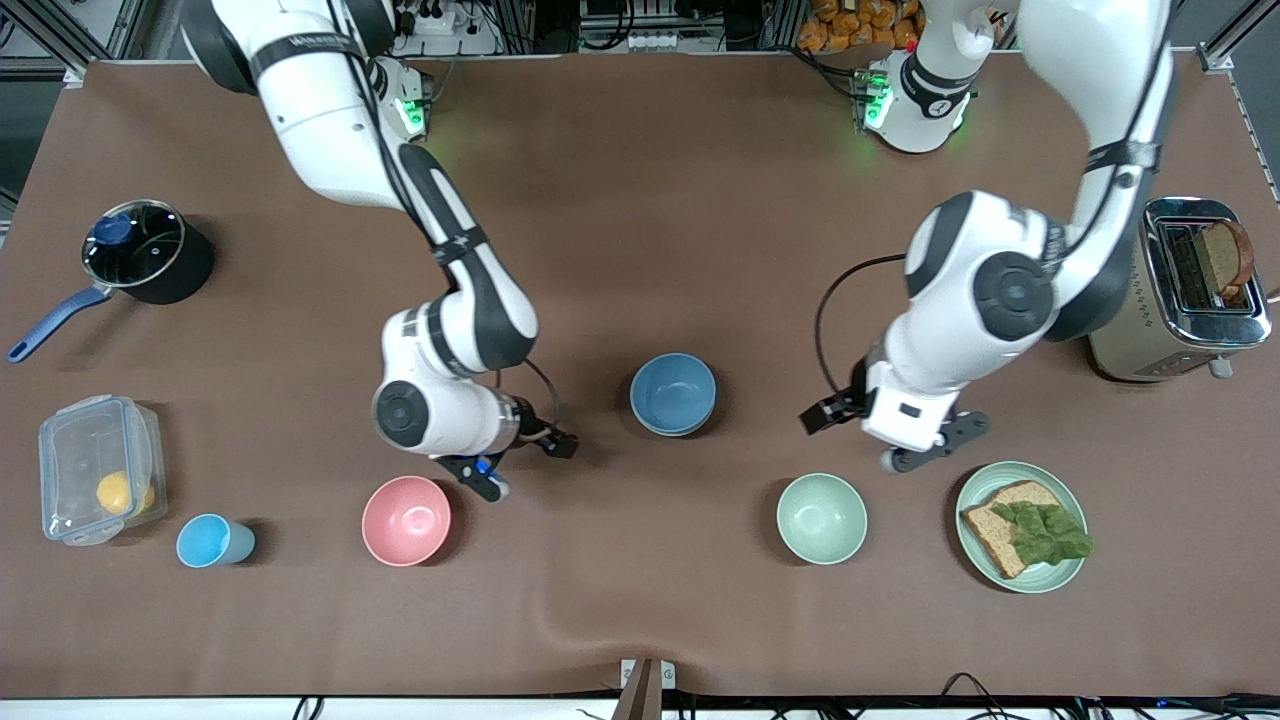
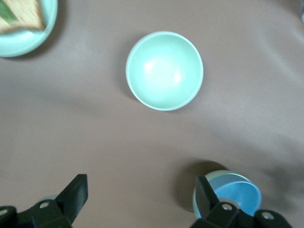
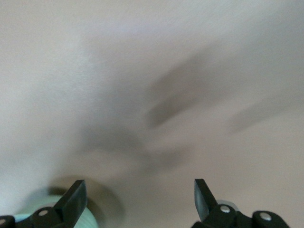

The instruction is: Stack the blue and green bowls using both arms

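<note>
Sitting nested in the green bowl (image 2: 221, 174), the blue bowl (image 1: 672, 390) lies mid-table between both arms. Left gripper (image 2: 141, 197) and right gripper (image 3: 140, 199) hover beside the stack, spread wide and empty; the right looks slightly nearer.

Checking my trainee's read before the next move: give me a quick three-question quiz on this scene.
1. True or false: the left gripper, over the table near the pale mint bowl, holds the blue bowl.
2. What lies on the green plate? A: bread with a leaf. B: a lemon. C: a cup.
3. Fill in: the right gripper is over the table beside the ___ bowl.

Key: 1 false, both grippers are open and empty. 2 A. 3 pink.
</note>
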Controlling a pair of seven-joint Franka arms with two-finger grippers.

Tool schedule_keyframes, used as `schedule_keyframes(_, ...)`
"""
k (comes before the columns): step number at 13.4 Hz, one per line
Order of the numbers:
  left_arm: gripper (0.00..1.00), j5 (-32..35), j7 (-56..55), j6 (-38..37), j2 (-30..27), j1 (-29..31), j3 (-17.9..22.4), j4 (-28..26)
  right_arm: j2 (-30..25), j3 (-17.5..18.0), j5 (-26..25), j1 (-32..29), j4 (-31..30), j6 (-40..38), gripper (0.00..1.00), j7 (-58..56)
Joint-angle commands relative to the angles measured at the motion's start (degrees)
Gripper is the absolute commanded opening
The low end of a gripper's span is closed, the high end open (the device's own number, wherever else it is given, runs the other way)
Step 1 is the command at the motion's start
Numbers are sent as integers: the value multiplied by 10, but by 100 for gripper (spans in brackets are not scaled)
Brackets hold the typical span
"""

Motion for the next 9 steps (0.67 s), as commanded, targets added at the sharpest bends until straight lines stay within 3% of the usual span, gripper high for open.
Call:
schedule_keyframes(1, 100, 53, 62, -44, -45, 19, -3, -12, -59, 0, 2, -59, -15, -92, 100, -94)
schedule_keyframes(3, 100, 53, 101, -71, -71, 32, -3, -11, -100, -14, -17, -93, -23, -152, 100, -184)
schedule_keyframes(4, 100, 53, 106, -78, -84, 33, -2, -11, -124, -22, -51, -101, -36, -168, 100, -231)
schedule_keyframes(6, 100, 54, 129, -114, -114, 59, -2, -12, -200, -27, -115, -120, -94, -175, 100, -310)
schedule_keyframes(9, 100, 41, 178, -159, -163, 79, -4, -17, -321, -27, -163, -179, -176, -191, 100, -422)
